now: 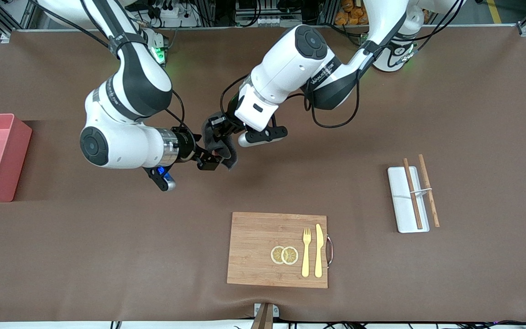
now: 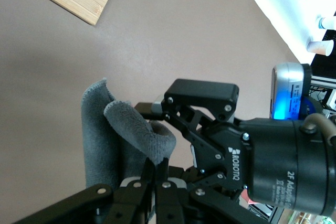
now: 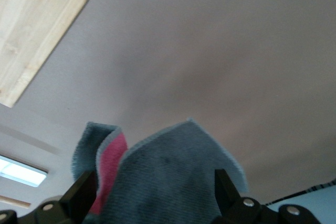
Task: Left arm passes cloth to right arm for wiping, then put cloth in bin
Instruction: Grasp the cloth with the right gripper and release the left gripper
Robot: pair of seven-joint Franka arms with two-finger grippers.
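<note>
The charcoal-grey cloth (image 1: 227, 149) hangs in the air between the two grippers, over the table's middle. My left gripper (image 1: 216, 130) is shut on a fold of the cloth (image 2: 131, 129); in the left wrist view (image 2: 157, 165) its fingertips pinch the fabric. My right gripper (image 1: 210, 160) is open, with its fingers wide apart on either side of the cloth (image 3: 173, 171); the right wrist view (image 3: 152, 192) shows fabric filling the gap. The pink bin (image 1: 20, 151) stands at the right arm's end of the table, apart from both grippers.
A wooden board (image 1: 254, 246) with a fork (image 1: 306, 253), a knife (image 1: 318, 251) and lemon slices (image 1: 284, 255) lies nearer the front camera. A white tray (image 1: 402, 205) with chopsticks (image 1: 412, 194) lies toward the left arm's end.
</note>
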